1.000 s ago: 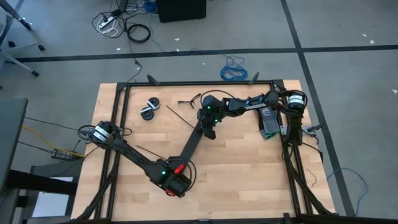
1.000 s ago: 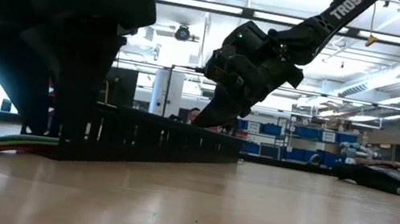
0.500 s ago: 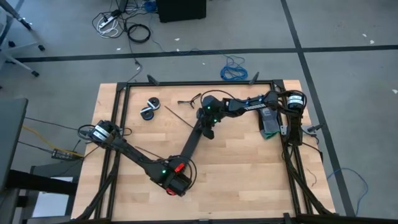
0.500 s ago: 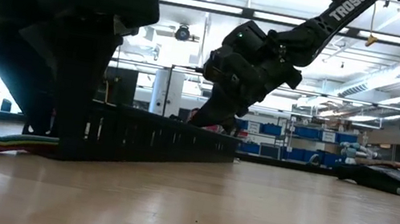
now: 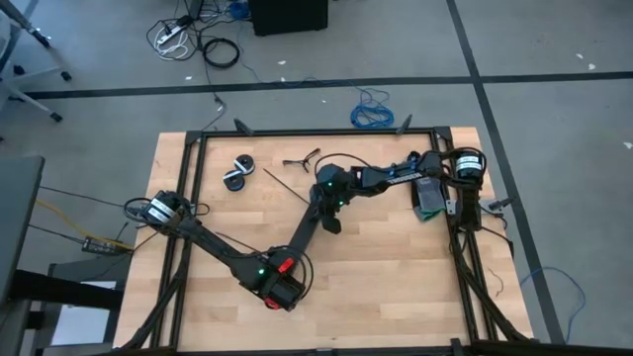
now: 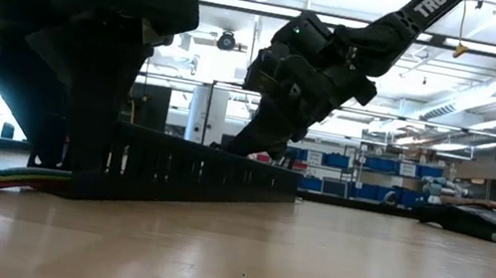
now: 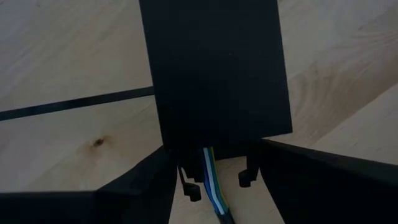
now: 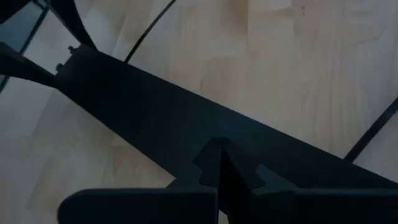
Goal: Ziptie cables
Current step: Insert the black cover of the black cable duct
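Two dark arms. Left gripper (image 5: pixel 281 294) clamped across the near end of one long black perforated plastic channel (image 5: pixel 305 232), striped multicoloured cables (image 7: pixel 211 180) trailing out there. One thin black plastic ziptie (image 5: pixel 278 182) loose beside it (others unclear). Right gripper (image 5: pixel 332 220) over the far end, fingers together. Pale wooden table (image 5: pixel 396 267); workshop shelving behind.

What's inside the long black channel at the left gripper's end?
Coloured wires come out of the black channel between the left gripper's fingers. How far they run inside is hidden by its closed top. The right gripper, shut, is over the other end.
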Motion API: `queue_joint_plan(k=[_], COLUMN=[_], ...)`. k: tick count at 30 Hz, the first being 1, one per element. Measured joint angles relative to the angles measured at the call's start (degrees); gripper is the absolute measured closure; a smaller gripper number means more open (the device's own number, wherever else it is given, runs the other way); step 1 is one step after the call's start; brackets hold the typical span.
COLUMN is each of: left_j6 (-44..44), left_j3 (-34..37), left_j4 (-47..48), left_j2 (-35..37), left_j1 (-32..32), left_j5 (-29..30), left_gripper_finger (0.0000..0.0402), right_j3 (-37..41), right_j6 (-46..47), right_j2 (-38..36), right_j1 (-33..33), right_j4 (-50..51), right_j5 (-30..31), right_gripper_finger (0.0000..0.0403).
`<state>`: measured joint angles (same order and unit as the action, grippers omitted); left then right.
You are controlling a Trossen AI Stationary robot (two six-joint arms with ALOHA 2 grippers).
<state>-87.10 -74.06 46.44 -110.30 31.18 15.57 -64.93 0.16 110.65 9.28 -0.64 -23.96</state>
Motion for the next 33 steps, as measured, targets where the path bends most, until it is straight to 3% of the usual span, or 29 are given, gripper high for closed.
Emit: queue_joint_plan(k=[8,14,22,33], left_j6=[-0.21,-0.28,-0.26,-0.23], left_j3=[0.02,0.02,0.04,0.09], left_j4=[0.00,0.00,-0.03,-0.23], left_j2=[-0.02,-0.04,-0.07,-0.09], left_j1=[-0.07,-0.09,-0.07,-0.04], left_j5=[0.26,0.24,0.20,0.15], left_gripper_finger=[0.0202,0.0202,0.0202,0.0202], right_j3=[0.11,0.09,0.04,0.00], right_j6=[-0.72,1.15,1.27,-3.02], right_j2=[0.07,0.09,0.02,-0.06], right_j1=[3.75,7.17,11.24,14.73], right_j4=[-3.67,-12.64,-6.17,-1.67], right_j5=[-7.25,-21.51,-13.22,-12.94], right_gripper_finger=[0.0403,0.0403,0.0403,0.0403])
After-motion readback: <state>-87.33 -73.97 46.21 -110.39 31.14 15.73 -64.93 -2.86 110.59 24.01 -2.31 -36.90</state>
